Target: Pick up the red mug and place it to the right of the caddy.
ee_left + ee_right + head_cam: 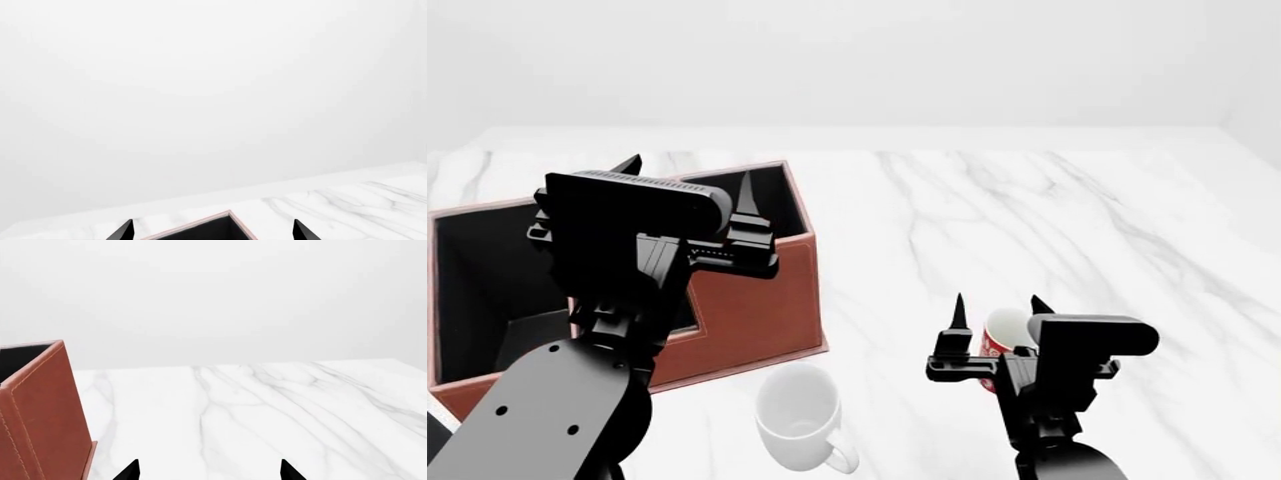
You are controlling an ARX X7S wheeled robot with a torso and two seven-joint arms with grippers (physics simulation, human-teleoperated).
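White marble with grey veins makes up the table (pixel 1028 210), which carries everything else. Largest on it is the caddy (pixel 747 300), a reddish-brown leather-look box with black-lined compartments, sitting toward the left side of the table; its stitched outer wall also shows in the right wrist view (pixel 40 410), and one of its top corners shows in the left wrist view (pixel 223 222). Above the caddy hangs the left gripper (pixel 687 180), its two black fingertips spread apart and holding nothing, with the open compartment below them. To the right of the caddy, near the table's front edge, the right gripper (pixel 1001 312) has its fingertips wide apart and pointing away from the robot, with nothing between them. In front of the caddy's right corner stands a plain white mug (pixel 801 415), upright, its handle turned toward the front edge. Right of the caddy, well apart from it, the red mug (pixel 1004 335) stands just beside the right gripper, mostly hidden behind it, so only its white rim and a strip of red wall show; whether they touch cannot be told
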